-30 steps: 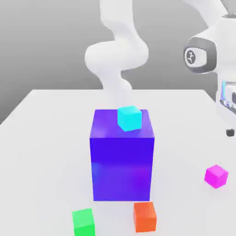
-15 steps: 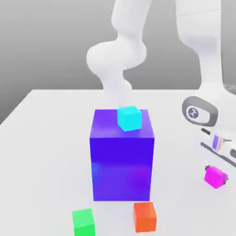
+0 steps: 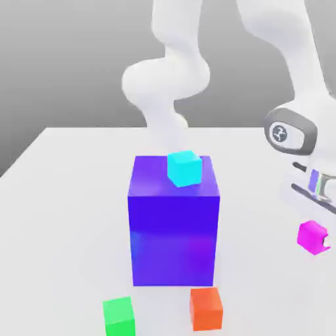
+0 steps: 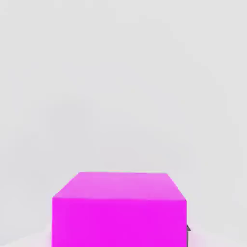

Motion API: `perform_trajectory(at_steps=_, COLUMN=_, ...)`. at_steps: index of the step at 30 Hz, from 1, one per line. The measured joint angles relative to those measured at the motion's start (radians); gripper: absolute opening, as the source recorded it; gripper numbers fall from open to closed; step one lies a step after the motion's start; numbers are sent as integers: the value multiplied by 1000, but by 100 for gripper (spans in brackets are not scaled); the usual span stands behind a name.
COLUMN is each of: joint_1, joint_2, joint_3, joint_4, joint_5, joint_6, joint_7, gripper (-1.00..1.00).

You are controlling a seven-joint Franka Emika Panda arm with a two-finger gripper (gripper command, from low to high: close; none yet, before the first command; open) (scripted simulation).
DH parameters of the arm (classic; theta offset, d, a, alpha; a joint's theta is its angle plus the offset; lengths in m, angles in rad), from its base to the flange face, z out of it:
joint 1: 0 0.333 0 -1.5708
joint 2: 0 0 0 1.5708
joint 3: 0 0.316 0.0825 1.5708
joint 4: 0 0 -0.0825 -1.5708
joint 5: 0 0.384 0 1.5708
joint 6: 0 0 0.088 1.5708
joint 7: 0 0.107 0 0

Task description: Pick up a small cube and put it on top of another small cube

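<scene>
Here, nearest you in the exterior view, the green cube (image 3: 119,315) sits on the white counter (image 3: 59,216) at the front, toward that view's left. Just to its right, apart from it, sits the orange cube (image 3: 207,308), close in front of the big blue-purple cube (image 3: 174,226).

Your hand (image 3: 316,237) is at the exterior view's right edge, closed on the magenta cube (image 3: 312,235). The cube looks lifted clear of the counter, hanging below the wrist, well apart from the green cube and at about mid-height of the big cube. A pale fingertip (image 3: 326,243) shows against its right side. In the hand view the magenta cube (image 4: 119,210) sits close under the camera, top face and one side face visible, with pale counter (image 4: 120,87) beyond it. A sliver of dark finger pad (image 4: 188,229) presses on one flank of the cube.

Farther back, the big blue-purple cube stands mid-counter. The cyan cube (image 3: 183,168) rests on its top face, slightly right of the middle, turned slightly off square.

Farthest, the white arm (image 3: 172,79) rises behind the big cube and bends overhead toward the exterior view's right, coming down to the wrist joint (image 3: 291,133) above the hand.
</scene>
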Motion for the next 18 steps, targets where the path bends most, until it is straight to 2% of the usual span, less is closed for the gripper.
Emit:
perform_trajectory(at_steps=8, joint_1=-206, joint_2=13, joint_3=-181, joint_4=105, joint_5=61, joint_6=-93, joint_7=-18, gripper=-100)
perform_trajectory(at_steps=15, joint_1=-366, joint_2=-32, joint_3=-363, joint_4=90, joint_5=109, joint_6=-140, joint_7=105, gripper=-100)
perform_trajectory(at_steps=18, joint_1=-401, joint_2=10, joint_3=-372, joint_4=79, joint_5=162, joint_6=-94, joint_7=109, gripper=-100)
